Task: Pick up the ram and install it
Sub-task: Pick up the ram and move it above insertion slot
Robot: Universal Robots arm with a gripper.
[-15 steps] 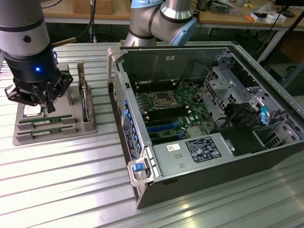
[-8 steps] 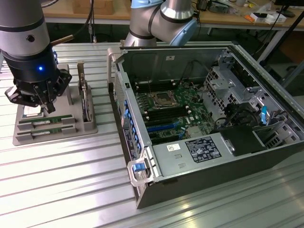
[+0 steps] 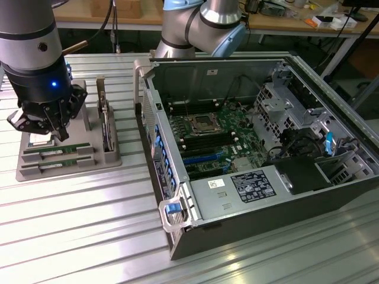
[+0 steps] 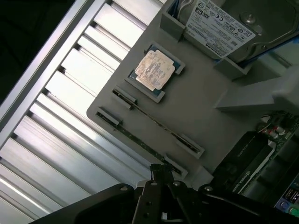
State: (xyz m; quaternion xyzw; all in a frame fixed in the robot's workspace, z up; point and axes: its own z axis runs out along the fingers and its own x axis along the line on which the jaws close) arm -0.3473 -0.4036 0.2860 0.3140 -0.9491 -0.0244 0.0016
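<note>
Though low over the ram (image 3: pixel 59 149) in the grey holder (image 3: pixel 65 172), fingers (image 4: pixel 156 182) together, no sure hold on it.

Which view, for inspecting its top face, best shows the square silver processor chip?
The wrist view: the square silver processor chip lies unobstructed in the grey holder tray, top face toward the camera. In the exterior view the black end effector hangs in front of that tray corner, hiding most of the chip.

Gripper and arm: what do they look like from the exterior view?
The arm is made of silver-grey tubular links with pale blue joint caps. The gripper has a black rounded body with a small lit blue light and black linked fingers.
</note>
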